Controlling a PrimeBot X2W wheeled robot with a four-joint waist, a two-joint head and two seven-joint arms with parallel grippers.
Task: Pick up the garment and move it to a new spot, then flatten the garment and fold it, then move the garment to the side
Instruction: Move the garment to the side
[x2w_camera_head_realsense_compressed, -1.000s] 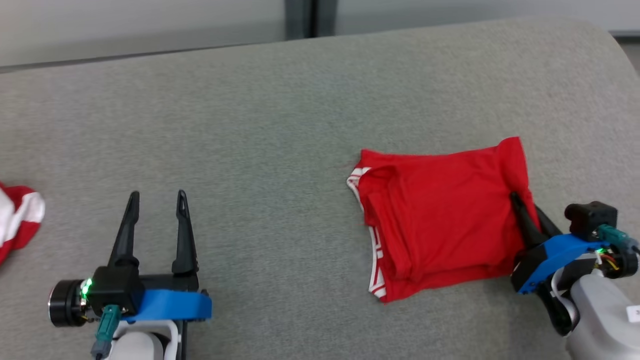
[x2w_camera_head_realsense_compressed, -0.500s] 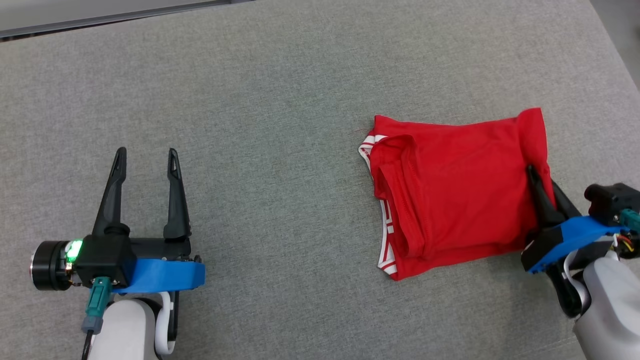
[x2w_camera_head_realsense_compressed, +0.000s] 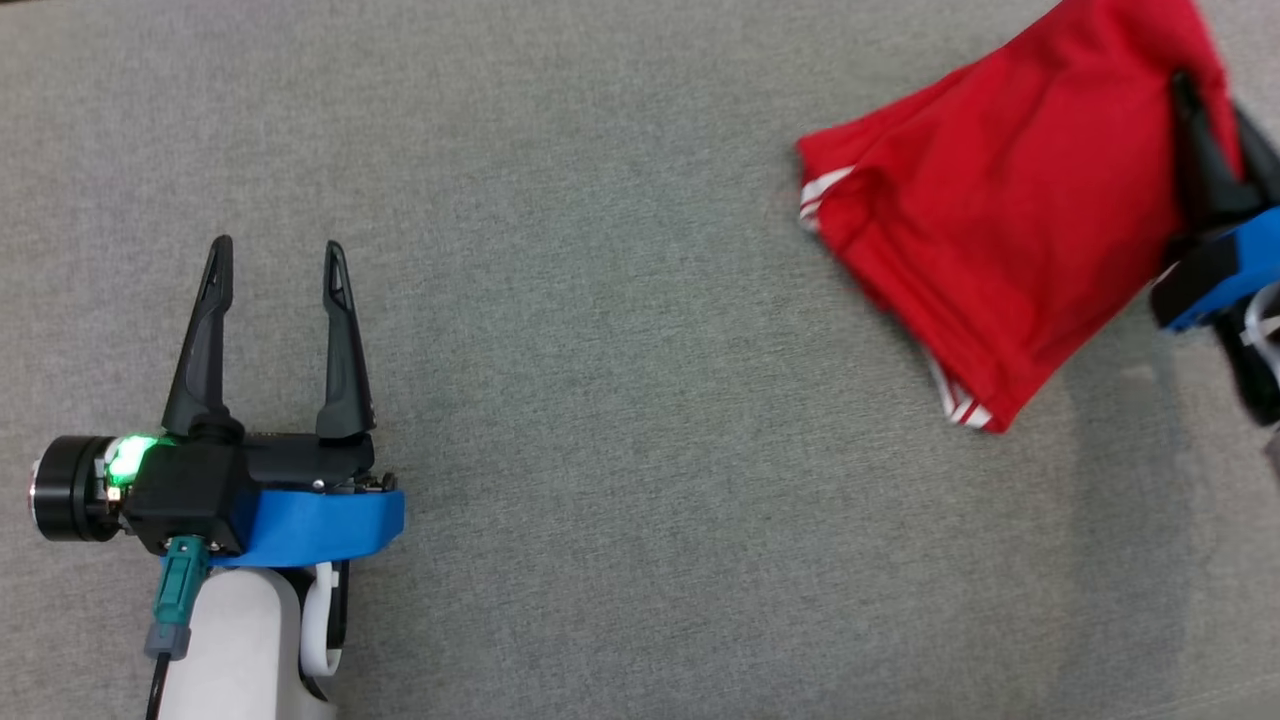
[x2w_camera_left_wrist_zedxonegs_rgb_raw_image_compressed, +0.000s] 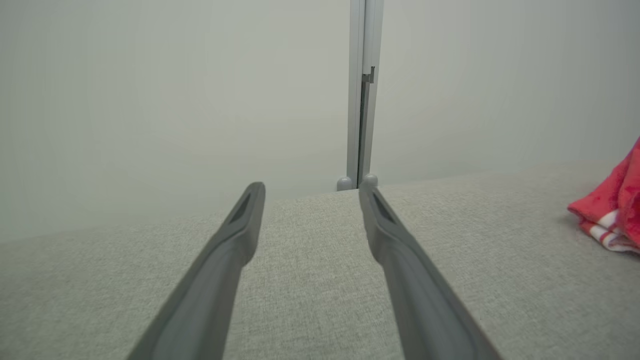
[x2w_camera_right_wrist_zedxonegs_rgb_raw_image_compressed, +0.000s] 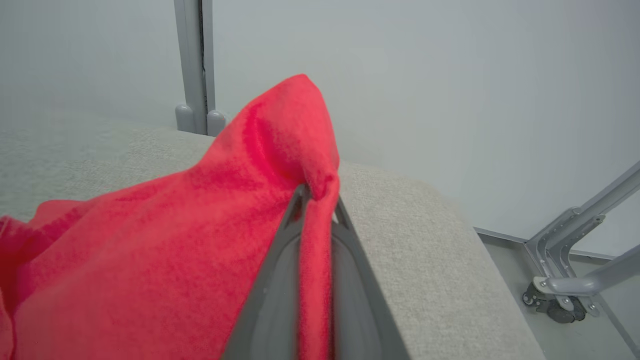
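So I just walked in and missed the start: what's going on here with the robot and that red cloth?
The robot's right gripper has its fingers shut on one edge of the folded red garment, holding that edge up above the grey padded surface so the cloth hangs at a slant. The fold looks done, so this is probably the move to the side. The left gripper hovers open over bare surface, touching nothing.

Garment: red knit cloth, soft, matt, with white-striped trim.
Work surface: grey woven fabric, coarse, matt.
Left gripper: fingers of dark matt plastic; blue collar of smooth plastic; forearm shell pale, faintly glossy.
Frame leg: grey metal, satin.
Wall panels: smooth, matt.
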